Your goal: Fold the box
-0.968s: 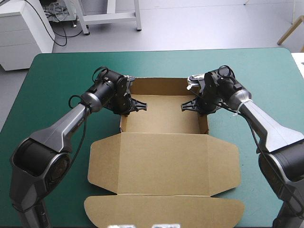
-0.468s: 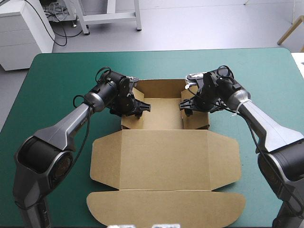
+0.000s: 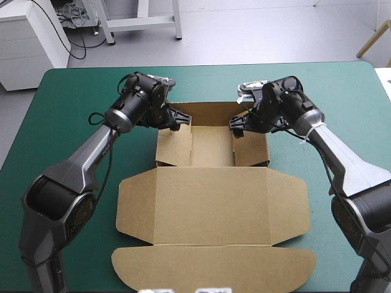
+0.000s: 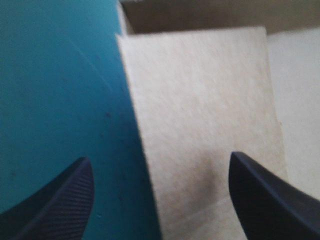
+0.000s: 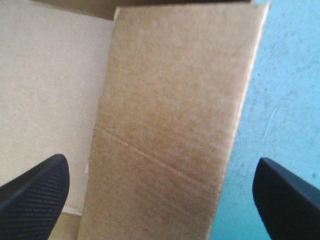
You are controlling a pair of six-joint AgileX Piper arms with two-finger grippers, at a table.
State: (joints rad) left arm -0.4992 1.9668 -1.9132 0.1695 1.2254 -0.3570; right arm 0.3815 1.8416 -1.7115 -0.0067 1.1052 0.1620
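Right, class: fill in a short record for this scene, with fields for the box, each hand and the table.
box: brown; far part a tray with side walls raised, lid flat toward the table's near edge
left hand: open, above the far end of the left wall
right hand: open, above the far end of the right wall
grip: neither hand holds the board
table: teal-green cover
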